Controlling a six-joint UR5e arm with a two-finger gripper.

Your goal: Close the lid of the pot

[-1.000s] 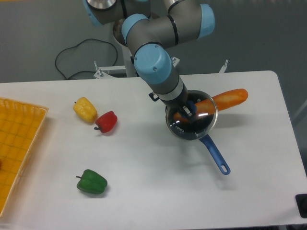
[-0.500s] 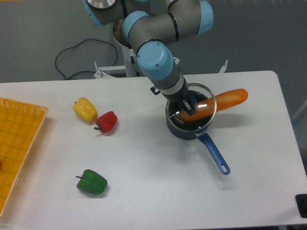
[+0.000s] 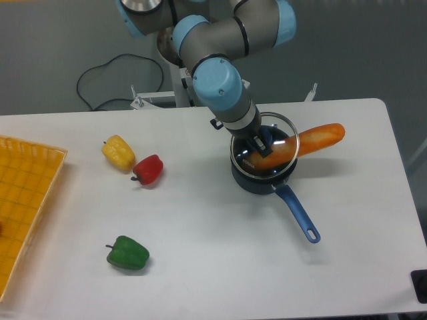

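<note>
Single fixed overhead view of a white table point(image 3: 200, 220). The gripper point(image 3: 261, 143) of the UR5e arm point(image 3: 220, 83) is closed on the dark blue centre knob of the glass lid point(image 3: 277, 143), holding the lid over the black saucepan point(image 3: 257, 179). The lid appears tilted, its 12 o'clock edge riding higher than the pot rim, and slightly offset toward 1 o'clock; whether the lower edge touches the rim cannot be told. An orange carrot-like object point(image 3: 317, 138) lies across the pot from centre out toward 2 o'clock, its near end seen through the glass. The pot's blue handle point(image 3: 299, 217) points toward 5 o'clock.

Handling, as judged: the lid is rigid and brittle glass with a thin metal rim, moderately heavy for its size, smooth and slippery everywhere but the knob. The knob is the only sound place to grip; a hold on the rim would be insecure. A lid carried by its centre can swing or tip, so it should be levelled and lowered gently. The protruding orange object may prevent it seating flat.

Elsewhere: a yellow pepper point(image 3: 118, 152) and red pepper point(image 3: 148, 169) at 9 o'clock from the pot, a green pepper point(image 3: 128, 253) toward 8 o'clock, and a yellow tray point(image 3: 27, 200) at the far 9 o'clock edge.
</note>
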